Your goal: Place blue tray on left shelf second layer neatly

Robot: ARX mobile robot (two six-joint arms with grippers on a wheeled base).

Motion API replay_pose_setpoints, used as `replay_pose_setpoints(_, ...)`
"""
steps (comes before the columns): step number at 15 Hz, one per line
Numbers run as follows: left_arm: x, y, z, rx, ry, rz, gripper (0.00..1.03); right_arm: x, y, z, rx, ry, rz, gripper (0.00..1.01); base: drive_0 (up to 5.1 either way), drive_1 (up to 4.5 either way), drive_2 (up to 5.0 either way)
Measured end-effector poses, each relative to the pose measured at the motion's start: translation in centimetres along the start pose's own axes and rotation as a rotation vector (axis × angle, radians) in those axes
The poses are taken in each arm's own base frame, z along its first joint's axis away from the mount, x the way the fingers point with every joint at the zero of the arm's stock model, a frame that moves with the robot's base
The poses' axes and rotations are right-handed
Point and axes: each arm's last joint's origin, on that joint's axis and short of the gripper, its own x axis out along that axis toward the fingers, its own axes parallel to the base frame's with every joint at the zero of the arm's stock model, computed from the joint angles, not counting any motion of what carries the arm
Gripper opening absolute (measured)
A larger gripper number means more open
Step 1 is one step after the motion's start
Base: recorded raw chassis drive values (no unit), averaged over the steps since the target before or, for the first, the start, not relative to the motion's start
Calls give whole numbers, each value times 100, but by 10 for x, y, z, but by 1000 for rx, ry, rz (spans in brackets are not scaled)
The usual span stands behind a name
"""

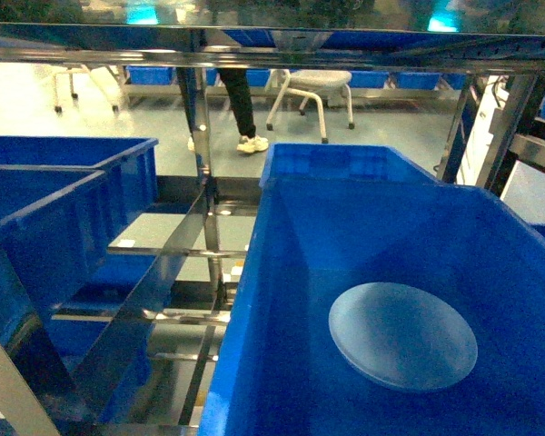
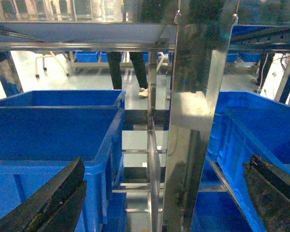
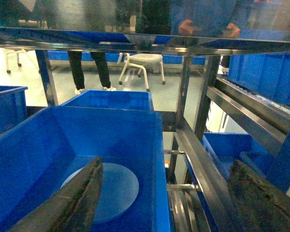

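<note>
Blue tray [image 1: 402, 335]: pale, round, lying flat on the dark-blue bin floor. Sits below and between the right end effector [image 3: 159, 193] fingers, untouched. Left shelf second layer [image 1: 177, 250]: bare steel rails, left of it.

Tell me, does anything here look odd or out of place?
One thing: a pale blue tray lies alone on the floor of a deep blue crate, not on the steel shelf rails. Nothing looks spilled or broken.

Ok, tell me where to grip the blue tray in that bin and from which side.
Grip the raised rim of the blue tray, coming from above. It lies flat on the floor of the deep blue bin, whose walls block a sideways reach. The open right gripper is nearest.
</note>
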Motion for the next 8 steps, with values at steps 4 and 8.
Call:
replay_pose_setpoints(4, 0, 0, 0, 0, 0, 0, 98, 0, 0, 0, 1, 0, 0, 98, 0, 0, 0)
replay_pose_setpoints(8, 0, 0, 0, 0, 0, 0, 98, 0, 0, 0, 1, 0, 0, 98, 0, 0, 0)
